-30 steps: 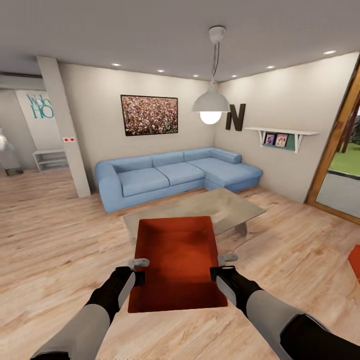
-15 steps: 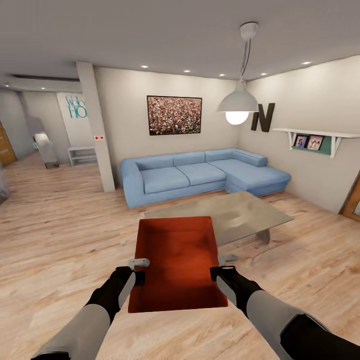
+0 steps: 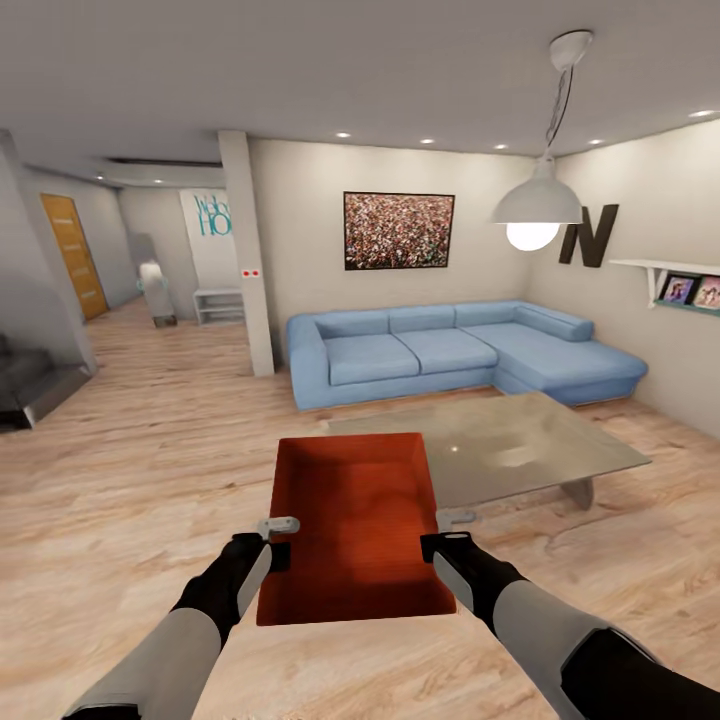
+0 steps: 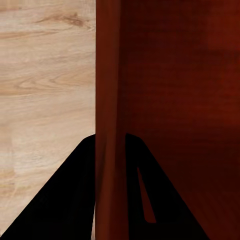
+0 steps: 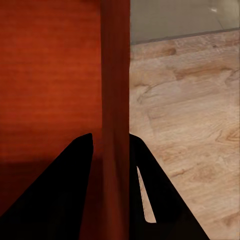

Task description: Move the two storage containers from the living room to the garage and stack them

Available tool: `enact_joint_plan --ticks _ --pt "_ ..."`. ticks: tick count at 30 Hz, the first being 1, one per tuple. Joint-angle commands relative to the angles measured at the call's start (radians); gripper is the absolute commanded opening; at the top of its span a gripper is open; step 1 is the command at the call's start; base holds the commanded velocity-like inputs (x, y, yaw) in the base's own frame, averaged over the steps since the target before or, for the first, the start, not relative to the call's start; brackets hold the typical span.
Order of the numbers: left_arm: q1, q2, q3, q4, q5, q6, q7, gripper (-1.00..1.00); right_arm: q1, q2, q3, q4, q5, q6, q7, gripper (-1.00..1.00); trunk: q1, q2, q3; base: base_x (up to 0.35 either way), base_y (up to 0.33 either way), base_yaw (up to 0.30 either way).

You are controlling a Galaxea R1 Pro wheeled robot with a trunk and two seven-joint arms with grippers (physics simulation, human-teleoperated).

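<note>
I hold one red-orange storage container [image 3: 352, 525] level in front of me, above the living room's light wood plank floor [image 3: 150, 470]. My left gripper [image 3: 278, 540] is shut on its left wall, and my right gripper [image 3: 440, 535] is shut on its right wall. In the left wrist view the dark fingers [image 4: 70, 195] straddle the container's wall [image 4: 107, 125]. The right wrist view shows the same: black fingers [image 5: 65, 195] pinch the wall [image 5: 116, 100], with the bin's inside on one side and floor on the other.
A low grey coffee table [image 3: 510, 450] stands just ahead to the right, with a blue corner sofa [image 3: 450, 350] behind it. A white pillar [image 3: 248, 250] splits the room from a hallway on the left, where an orange-brown door [image 3: 72, 255] shows. A pendant lamp [image 3: 535, 205] hangs at upper right.
The whole view has swung to the left: sofa, table and lamp slid rightwards and the hallway with its door came into sight. Both grippers keep the same hold on the container.
</note>
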Motion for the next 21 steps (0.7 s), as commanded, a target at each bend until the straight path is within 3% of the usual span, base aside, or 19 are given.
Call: enact_joint_plan --ticks 1,21 --pt "0.000 -0.002 -0.002 0.000 0.000 0.005 0.008 -1.00 -0.001 0.003 0.021 -0.019 -0.016 0.004 -0.005 -1.00 0.000 -0.001 -0.001 0.000 0.000 0.296" --pt "0.000 -0.002 -0.002 0.000 0.000 0.005 0.008 -1.00 -0.001 0.003 0.021 -0.019 -0.016 0.004 -0.005 -1.00 0.000 -0.001 -0.001 0.000 0.000 0.296"
